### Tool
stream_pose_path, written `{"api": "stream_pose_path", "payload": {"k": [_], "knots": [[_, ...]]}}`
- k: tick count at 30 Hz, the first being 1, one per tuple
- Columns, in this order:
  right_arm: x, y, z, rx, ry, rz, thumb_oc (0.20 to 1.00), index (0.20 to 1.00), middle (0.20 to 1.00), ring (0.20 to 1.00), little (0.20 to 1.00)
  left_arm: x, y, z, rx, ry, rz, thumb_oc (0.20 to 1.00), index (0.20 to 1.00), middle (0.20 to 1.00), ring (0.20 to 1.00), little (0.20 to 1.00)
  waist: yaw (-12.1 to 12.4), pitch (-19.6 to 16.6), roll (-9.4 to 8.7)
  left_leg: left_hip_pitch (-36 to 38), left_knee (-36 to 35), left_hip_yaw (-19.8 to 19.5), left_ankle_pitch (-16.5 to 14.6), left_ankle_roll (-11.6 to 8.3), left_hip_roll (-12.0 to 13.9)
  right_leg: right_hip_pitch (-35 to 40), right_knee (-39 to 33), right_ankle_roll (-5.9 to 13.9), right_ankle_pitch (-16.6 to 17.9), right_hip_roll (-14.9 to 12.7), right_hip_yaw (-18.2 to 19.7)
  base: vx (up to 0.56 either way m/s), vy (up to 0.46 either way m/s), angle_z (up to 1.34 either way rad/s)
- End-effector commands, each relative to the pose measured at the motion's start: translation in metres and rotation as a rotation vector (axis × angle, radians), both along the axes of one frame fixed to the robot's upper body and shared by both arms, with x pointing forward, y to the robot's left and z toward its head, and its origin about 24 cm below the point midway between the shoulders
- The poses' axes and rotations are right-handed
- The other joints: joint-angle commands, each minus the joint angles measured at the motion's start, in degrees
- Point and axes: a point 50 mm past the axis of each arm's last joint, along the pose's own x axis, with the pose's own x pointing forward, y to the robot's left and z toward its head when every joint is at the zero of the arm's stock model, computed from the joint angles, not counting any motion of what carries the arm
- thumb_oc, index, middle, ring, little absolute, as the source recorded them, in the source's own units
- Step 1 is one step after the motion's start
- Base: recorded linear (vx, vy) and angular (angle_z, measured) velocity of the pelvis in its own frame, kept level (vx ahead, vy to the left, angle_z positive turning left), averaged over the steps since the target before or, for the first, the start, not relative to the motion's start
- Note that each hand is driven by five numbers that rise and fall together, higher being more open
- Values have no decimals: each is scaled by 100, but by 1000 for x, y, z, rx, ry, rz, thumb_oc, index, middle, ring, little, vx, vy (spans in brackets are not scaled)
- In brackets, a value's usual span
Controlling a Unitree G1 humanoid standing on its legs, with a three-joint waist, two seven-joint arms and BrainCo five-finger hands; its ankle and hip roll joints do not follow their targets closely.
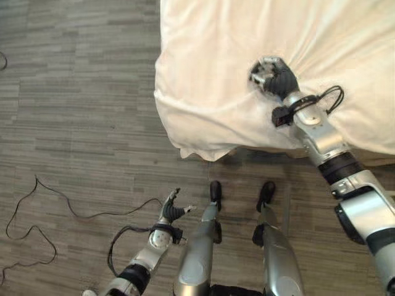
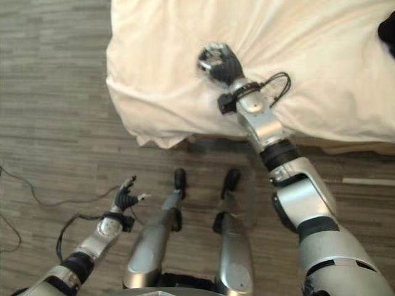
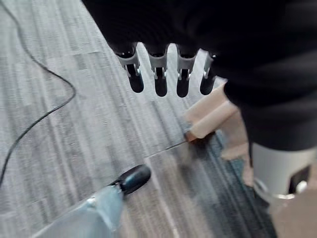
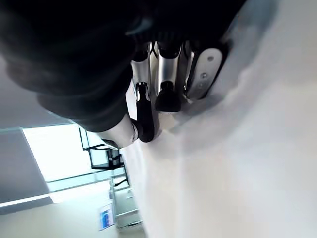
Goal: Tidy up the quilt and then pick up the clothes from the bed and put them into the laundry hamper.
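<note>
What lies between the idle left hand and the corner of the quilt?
Only bare wood-look floor: in the left eye view nothing sits between the left hand and the quilt corner.

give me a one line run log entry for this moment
phase: tidying quilt | right robot hand: shut on quilt near bed corner | left robot hand: open, idle over floor | clothes: not yet picked

One white quilt point(image 1: 247, 80) under the right hand point(image 1: 274, 75); one dark garment point(image 2: 389, 31) beyond that hand; two hands, the left hand point(image 1: 171, 209) over the floor.
</note>
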Motion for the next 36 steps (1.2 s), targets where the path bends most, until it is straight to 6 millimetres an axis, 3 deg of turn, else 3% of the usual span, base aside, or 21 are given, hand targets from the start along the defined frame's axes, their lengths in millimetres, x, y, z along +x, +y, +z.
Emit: {"api": "stream_pose_path", "payload": {"k": [1, 3, 4, 6, 9, 12, 13, 15, 17, 19, 22, 27, 30, 33, 34, 35, 36], "knots": [[-1, 38, -39, -64, 167, 172, 200, 200, 200, 200, 200, -1, 2, -2, 2, -14, 45, 1000, 1000, 1000, 1000, 1000, 229, -230, 244, -485, 531, -158, -485, 15, -258, -166, 1120, 144, -1388, -150, -455, -68, 64, 1], [-12, 63, -60, -109, 224, 299, 200, 200, 200, 200, 200, -3, -1, -5, -11, -18, 50, 1000, 1000, 1000, 1000, 1000, 239, -230, 306, -622, 522, -145, -451, 25, -295, -340, 1168, 141, -1381, -174, -465, -53, 50, -2], [-13, 64, -62, -112, 229, 308, 200, 200, 200, 200, 200, -3, -2, -5, -12, -18, 51, 1000, 1000, 1000, 1000, 1000, 238, -230, 309, -627, 520, -143, -450, 25, -297, -347, 1171, 141, -1382, -175, -466, -45, 55, 2], [-49, 110, -113, -138, 384, 564, 200, 200, 200, 200, 200, -11, -3, -14, -27, -5, 74, 1000, 1000, 1000, 1000, 1000, 200, -230, 366, -585, 454, -115, -420, 29, -330, -365, 1152, 133, -1342, -184, -448, -34, 84, 7], [-100, 145, -158, -149, 515, 807, 200, 200, 200, 200, 200, -16, -1, -20, -45, 5, 108, 1000, 1000, 1000, 1000, 1000, 130, -230, 342, -321, 275, -96, -403, 39, -303, -161, 1024, 168, -1285, -201, -392, -19, 58, -1], [-133, 158, -179, -142, 566, 942, 200, 200, 200, 200, 200, -16, 0, -22, -52, 8, 137, 1000, 1000, 1000, 1000, 1000, 57, -230, 274, -14, 69, -157, -373, 42, -277, 109, 820, 212, -1206, -195, -296, -2, 10, 1], [-154, 165, -186, -131, 560, 1025, 200, 200, 200, 200, 200, -15, 2, -23, -46, 11, 160, 1000, 1000, 1000, 1000, 1000, -38, -230, 185, 335, -83, -185, -389, 15, -204, 463, 583, 250, -1139, -155, -199, 15, -26, 12], [-161, 167, -186, -112, 507, 1052, 200, 200, 200, 200, 200, -11, 4, -21, -41, 12, 169, 1000, 1000, 1000, 1000, 1000, -106, -230, 117, 571, -111, -172, -427, -23, -120, 745, 398, 283, -1075, -128, -135, 4, -43, 16], [-162, 166, -172, -47, 351, 997, 200, 200, 200, 200, 200, -9, 6, -22, -32, 18, 166, 1000, 1000, 1000, 1000, 1000, -147, -262, 27, 824, -111, -102, -462, -60, -29, 1047, 239, 311, -1005, -108, -66, 33, -75, -8], [-158, 160, -148, 39, 146, 882, 200, 200, 200, 200, 200, -10, 6, -23, -25, 29, 162, 1000, 1000, 1000, 1000, 1000, -184, -380, -36, 934, -111, -63, -502, -77, 16, 1182, 126, 328, -954, -90, 5, 100, -73, -25], [-124, 122, -88, 216, -112, 654, 200, 200, 200, 200, 200, -16, 10, -28, -1, 71, 158, 1000, 1000, 1000, 1000, 1000, -286, -641, -184, 1188, -111, 6, -587, -78, 84, 1444, 24, 348, -897, -62, 138, 152, -74, -5], [-85, 66, -30, 196, -249, 424, 200, 200, 200, 200, 200, -8, 7, -22, 28, 60, 117, 1000, 1000, 1000, 1000, 1000, -398, -644, -135, 1266, -105, 22, -629, -41, 46, 1417, 188, 323, -972, -48, 158, 50, -49, -19], [-71, 50, -15, 174, -251, 288, 200, 200, 200, 200, 200, 4, 5, -14, 15, 29, 121, 1000, 1000, 1000, 1000, 1000, -480, -493, -90, 1156, 39, 117, -649, -25, -3, 1252, 370, 318, -1027, -68, 157, -78, -86, -11], [-35, 14, -4, 188, -176, 86, 200, 200, 200, 200, 200, 18, -3, -2, -11, -34, 75, 1000, 1000, 1000, 1000, 1000, -531, -230, 27, 895, 307, 110, -740, -6, -134, 968, 648, 288, -1177, -67, 175, -134, -46, -15], [-19, -6, -5, 185, -135, -2, 200, 200, 200, 200, 200, 22, -7, 2, -20, -66, 58, 1000, 1000, 1000, 1000, 1000, -542, -230, 90, 675, 392, 124, -750, -4, -200, 712, 751, 260, -1219, -52, 172, -110, 36, 1], [-16, -12, -6, 184, -128, -15, 200, 200, 200, 200, 200, 22, -7, 3, -26, -73, 60, 1000, 1000, 1000, 1000, 1000, -546, -230, 103, 625, 417, 131, -757, -2, -214, 658, 781, 250, -1234, -48, 174, -128, 73, -15], [-5, -37, -13, 190, -71, -104, 200, 200, 200, 200, 200, 24, -11, 6, -32, -94, 46, 1000, 1000, 1000, 1000, 1000, -564, -230, 158, 454, 545, 127, -810, 6, -282, 473, 928, 212, -1327, -36, 195, -58, 58, -27]]}}
